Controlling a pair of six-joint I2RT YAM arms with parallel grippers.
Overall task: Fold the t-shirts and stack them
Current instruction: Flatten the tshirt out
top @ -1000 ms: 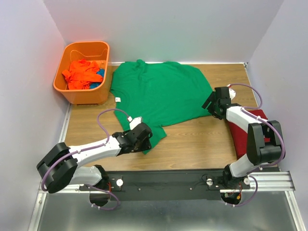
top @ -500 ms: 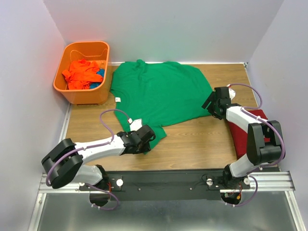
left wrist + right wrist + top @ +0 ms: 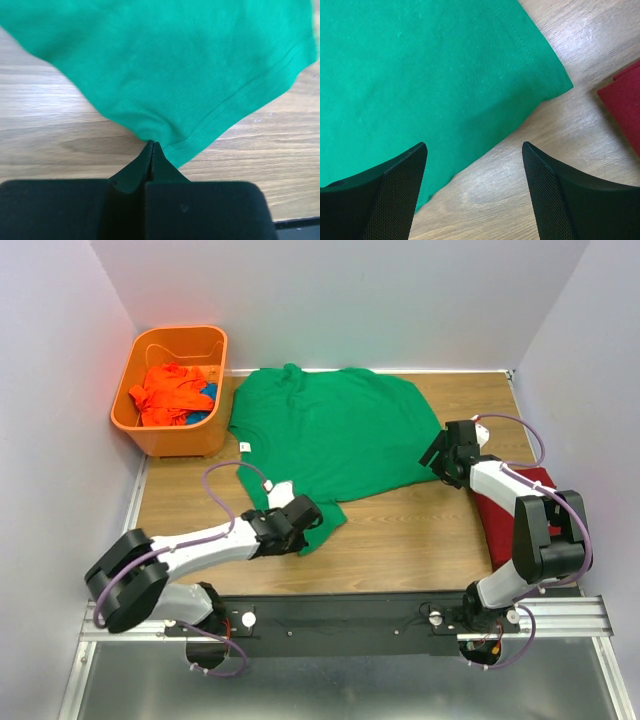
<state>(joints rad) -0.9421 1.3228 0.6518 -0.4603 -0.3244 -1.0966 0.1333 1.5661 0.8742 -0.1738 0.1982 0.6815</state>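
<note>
- Bright green short-sleeved cloth t-shirt (image 3: 330,435): one counted. It is laid open and flat on the middle of the light wooden table (image 3: 400,530), with the collar toward the basket.
- Edges: the green t-shirt's far edge is set close to the back wall. Its left sleeve lies just beside the basket, and its bottom hem lies under the right gripper. The near edge runs at a slant to a point at the front left.
- Open room: a band of bare wood is seen between the near edge and the table's front edge. A second bare patch is seen in front of the basket.
- Left gripper (image 3: 151,145): one counted. Its fingers are pressed together, with the green t-shirt's near sleeve corner pinched at their tips.
- Right gripper (image 3: 475,150): one counted. Its fingers are spread wide above the green t-shirt's right edge, and nothing is held.
- Dark red folded cloth t-shirt (image 3: 498,530): one counted. It is placed by the right wall and is partly hidden by the right arm.
- Orange crumpled cloth t-shirt (image 3: 165,395): one counted. It is kept inside the basket beside a scrap of blue cloth (image 3: 208,408).
- Rigid orange plastic basket (image 3: 180,330): one counted, in the far left corner.
</note>
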